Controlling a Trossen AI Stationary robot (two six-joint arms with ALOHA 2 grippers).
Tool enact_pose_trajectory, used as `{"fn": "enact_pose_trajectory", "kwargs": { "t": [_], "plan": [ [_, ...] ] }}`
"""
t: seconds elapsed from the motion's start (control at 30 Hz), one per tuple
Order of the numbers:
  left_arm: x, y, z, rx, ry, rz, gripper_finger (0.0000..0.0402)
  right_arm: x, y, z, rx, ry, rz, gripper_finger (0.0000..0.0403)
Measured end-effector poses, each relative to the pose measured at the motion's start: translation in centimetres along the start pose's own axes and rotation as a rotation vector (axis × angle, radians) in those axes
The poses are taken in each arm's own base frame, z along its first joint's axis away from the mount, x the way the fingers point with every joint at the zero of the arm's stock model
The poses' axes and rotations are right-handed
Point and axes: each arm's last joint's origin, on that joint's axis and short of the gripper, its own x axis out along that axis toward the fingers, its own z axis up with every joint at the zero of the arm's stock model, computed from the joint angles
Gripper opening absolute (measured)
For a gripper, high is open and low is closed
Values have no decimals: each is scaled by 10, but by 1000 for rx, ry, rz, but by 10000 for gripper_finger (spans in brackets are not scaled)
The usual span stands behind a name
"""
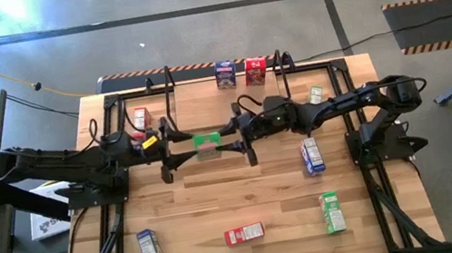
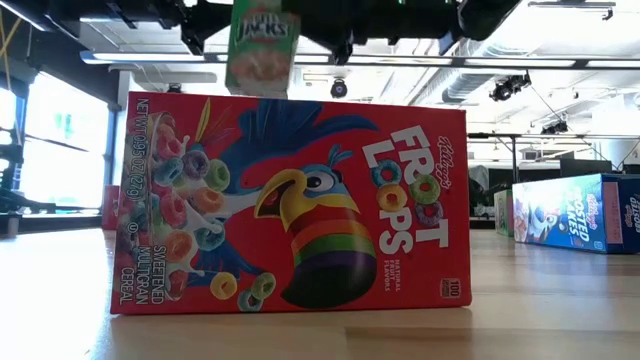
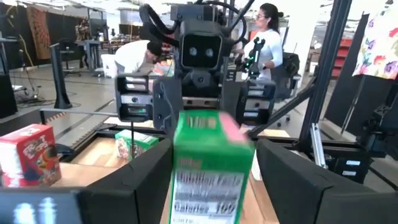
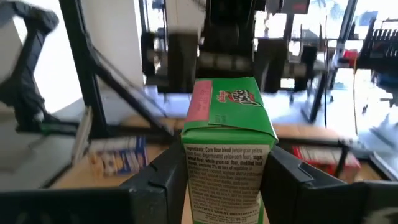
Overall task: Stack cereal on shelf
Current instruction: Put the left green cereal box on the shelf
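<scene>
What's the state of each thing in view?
green box: off the table, upright, between both hands.
right hand: shut on the green box.
left hand: at the green box's other side.
front red box: lying flat on the table.
back blue box: standing upright.
back red box: standing upright.

Green box (image 1: 206, 143) is held upright above mid-table, between both arms. Blue box (image 1: 225, 74) and red box (image 1: 255, 70) are stood upright side by side on the shelf (image 1: 204, 103) at the far edge. Remaining boxes are scattered flat on the table: red (image 1: 244, 233) near front centre, green (image 1: 332, 212) front right, blue (image 1: 312, 155) mid right, blue (image 1: 149, 250) front left.
</scene>
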Motion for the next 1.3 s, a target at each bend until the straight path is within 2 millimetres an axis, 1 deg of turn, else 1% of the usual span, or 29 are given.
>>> {"fn": "enact_pose_trajectory", "kwargs": {
  "t": [0.13, 0.2, 0.3, 0.37, 0.53, 0.67, 0.83, 1.0, 1.07, 1.2, 1.3],
  "plan": [
    [-12, 1, 4, 6, 22, 11, 222, 3, -1, -14, 0, 89, -11, 139],
    [-15, 1, 4, 10, 31, 23, 222, 7, -2, -29, 8, 126, -11, 139],
    [-16, 2, 3, -3, 50, 45, 219, 19, -6, -55, 15, 179, -9, 139],
    [-15, 2, 0, -3, 70, 55, 213, 25, -10, -68, 11, 171, -9, 139],
    [-10, 4, -10, -8, 149, 117, 195, 31, -22, -87, 37, 175, -38, 139],
    [-8, 8, -16, -11, 182, 239, 182, 30, -30, -91, 45, 179, -72, 142],
    [-9, 13, -15, 5, 161, 417, 171, 28, -37, -95, 51, 188, -93, 146],
    [-12, 18, -14, 22, 139, 623, 170, 27, -43, -96, 55, 197, -111, 146],
    [-12, 18, -13, 20, 138, 622, 169, 26, -43, -97, 64, 217, -114, 147],
    [-11, 16, -14, 5, 143, 518, 162, 25, -44, -100, 70, 241, -116, 147],
    [-10, 16, -16, 10, 164, 507, 160, 24, -47, -101, 66, 250, -123, 147]
  ]
}}
